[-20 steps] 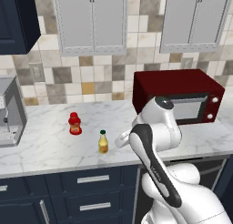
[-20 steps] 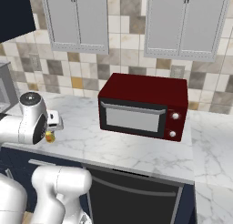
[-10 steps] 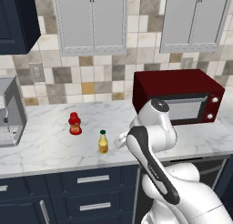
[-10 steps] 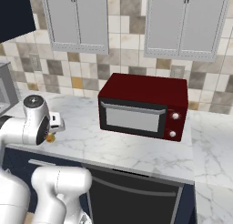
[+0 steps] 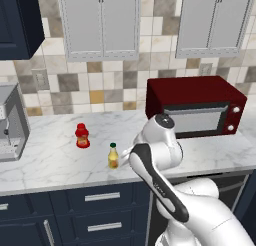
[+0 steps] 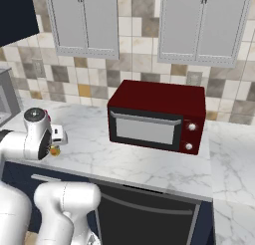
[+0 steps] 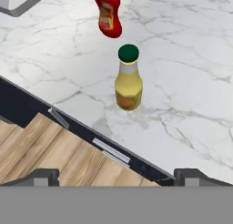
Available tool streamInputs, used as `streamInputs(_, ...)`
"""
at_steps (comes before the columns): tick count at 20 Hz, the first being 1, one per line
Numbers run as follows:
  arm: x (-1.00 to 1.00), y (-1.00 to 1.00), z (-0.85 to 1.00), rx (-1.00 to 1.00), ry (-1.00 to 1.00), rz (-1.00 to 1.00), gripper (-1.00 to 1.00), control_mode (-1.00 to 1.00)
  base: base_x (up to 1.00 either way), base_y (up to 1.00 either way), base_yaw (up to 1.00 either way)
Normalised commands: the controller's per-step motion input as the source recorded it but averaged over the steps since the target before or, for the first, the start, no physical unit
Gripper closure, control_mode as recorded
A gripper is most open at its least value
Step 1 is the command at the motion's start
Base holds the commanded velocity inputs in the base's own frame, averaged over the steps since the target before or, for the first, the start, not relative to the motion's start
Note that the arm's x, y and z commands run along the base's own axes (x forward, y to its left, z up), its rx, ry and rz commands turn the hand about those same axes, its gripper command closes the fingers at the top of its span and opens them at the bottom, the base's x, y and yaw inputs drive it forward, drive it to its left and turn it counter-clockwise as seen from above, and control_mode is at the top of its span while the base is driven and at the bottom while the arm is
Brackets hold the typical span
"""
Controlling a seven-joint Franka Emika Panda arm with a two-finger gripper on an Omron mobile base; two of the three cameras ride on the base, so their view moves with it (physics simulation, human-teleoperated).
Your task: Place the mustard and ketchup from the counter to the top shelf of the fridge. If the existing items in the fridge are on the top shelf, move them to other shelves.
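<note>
Your jaws stand wide open with nothing in them; in the hand view the two tips sit at the bottom corners, well short of the mustard [image 7: 129,77], which stands upright at frame centre on the desk [image 7: 191,73]. The ketchup [image 7: 108,13] is near it at top centre. In the left base view the mustard [image 5: 113,156] is at centre left near the desk's front edge, the ketchup [image 5: 82,135] up-left of it, and a red microwave [image 5: 196,105] at right.

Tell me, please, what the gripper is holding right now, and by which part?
Nothing: the gripper is open, short of the mustard standing on the counter.
</note>
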Motion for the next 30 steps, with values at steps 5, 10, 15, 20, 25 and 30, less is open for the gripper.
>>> streamInputs(5, 0.35, 0.18, -0.25, 0.00, 0.00, 0.00, -1.00, -1.00, 0.00, 0.00, 0.00)
streamInputs(10, 0.51, 0.08, -0.11, 0.00, 0.00, 0.00, -1.00, -1.00, 0.00, 0.00, 0.00)
streamInputs(15, 0.37, 0.14, -0.02, 0.00, 0.00, -0.01, -1.00, -1.00, 0.00, 0.00, 0.00)
streamInputs(20, 0.03, 0.26, -0.17, 0.00, 0.01, 0.00, -1.00, -1.00, 0.00, 0.00, 0.00)
streamInputs(25, 0.13, 0.23, -0.15, 0.00, 0.01, 0.00, -1.00, -1.00, 0.00, 0.00, 0.00)
streamInputs(30, 0.40, 0.00, -0.17, 0.00, 0.01, -0.05, -1.00, -1.00, 0.00, 0.00, 0.00)
